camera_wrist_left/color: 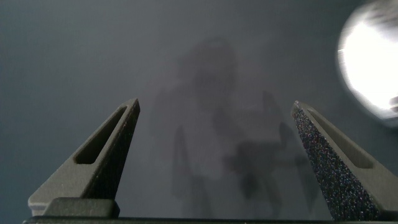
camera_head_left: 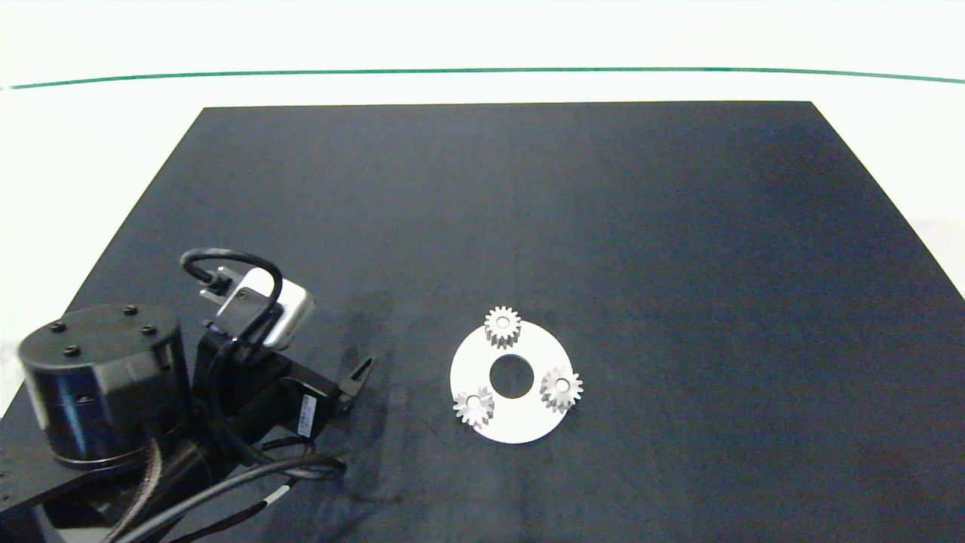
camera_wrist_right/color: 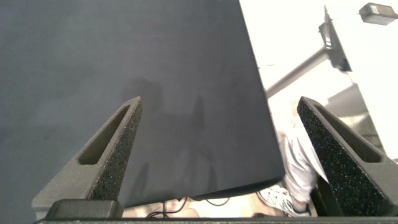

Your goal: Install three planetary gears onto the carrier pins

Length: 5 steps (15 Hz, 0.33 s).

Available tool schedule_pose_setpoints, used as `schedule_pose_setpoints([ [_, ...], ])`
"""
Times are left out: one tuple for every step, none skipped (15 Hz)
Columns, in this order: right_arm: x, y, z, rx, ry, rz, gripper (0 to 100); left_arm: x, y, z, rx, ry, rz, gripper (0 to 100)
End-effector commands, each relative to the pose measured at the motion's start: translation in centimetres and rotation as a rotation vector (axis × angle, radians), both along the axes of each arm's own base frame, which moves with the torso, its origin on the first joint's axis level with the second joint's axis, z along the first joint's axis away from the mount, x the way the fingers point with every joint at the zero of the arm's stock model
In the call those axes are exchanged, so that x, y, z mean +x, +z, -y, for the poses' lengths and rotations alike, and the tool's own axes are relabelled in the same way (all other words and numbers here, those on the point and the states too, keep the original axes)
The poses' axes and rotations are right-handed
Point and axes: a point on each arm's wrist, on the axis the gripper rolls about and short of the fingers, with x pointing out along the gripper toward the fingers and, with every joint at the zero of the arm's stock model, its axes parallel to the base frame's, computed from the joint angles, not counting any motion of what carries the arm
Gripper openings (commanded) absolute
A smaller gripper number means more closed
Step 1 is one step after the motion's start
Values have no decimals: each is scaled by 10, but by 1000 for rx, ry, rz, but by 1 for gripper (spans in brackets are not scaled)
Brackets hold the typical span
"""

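Since all three planetary gears (camera_head_left: 503, 327) sit on carrier pins, we risk little; left gripper (camera_wrist_left/color: 214, 158) wide open, empty, near disc (camera_head_left: 520, 426) — careless sweep could dislodge. Right gripper (camera_wrist_right/color: 217, 155) open, empty.

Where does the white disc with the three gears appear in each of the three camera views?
Head view: the white disc lies on the black mat, slightly below the centre, with three gears on its pins.
Left wrist view: a bright blurred patch at the edge is probably the disc; the open left end effector points beside it.
Right wrist view: not in it.
Shared landmark: the black mat.
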Motion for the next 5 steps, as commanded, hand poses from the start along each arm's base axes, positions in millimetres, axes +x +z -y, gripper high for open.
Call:
schedule_pose_setpoints([
  [-3, 6, -3, -2, -50, 9, 100, -25, 12, -44, -47, 146, 87, 100],
  [-4, 7, -4, -3, -63, 12, 100, -32, 12, -57, -51, 199, 102, 100],
  [-5, 9, -5, -2, -73, 16, 100, -40, 12, -68, -54, 247, 114, 100],
  [-5, 10, -5, -2, -78, 19, 100, -44, 12, -72, -57, 268, 123, 100],
  [-6, 11, -6, -2, -89, 19, 100, -56, 13, -85, -60, 329, 140, 100],
])
